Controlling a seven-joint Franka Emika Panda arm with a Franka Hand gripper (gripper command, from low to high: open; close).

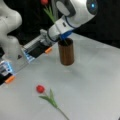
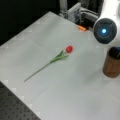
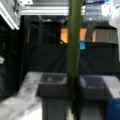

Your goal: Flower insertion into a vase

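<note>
Grey table, dark backdrop, vase, loose flower

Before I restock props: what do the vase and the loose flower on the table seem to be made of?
The vase looks like wood or a wood-look tube: matte brown with faint vertical streaks. The flower on the table seems artificial, probably plastic or fabric: uniform red bud, stiff green stem. The gripper grips another green stem.

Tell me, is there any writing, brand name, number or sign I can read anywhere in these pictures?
None can be read.
The robot arm carries only a glowing blue light, no letters.
The vase, the flower in the gripper and the tulip on the table are plain.
A small dark triangular mark on the grey base is too blurred to read.
</note>
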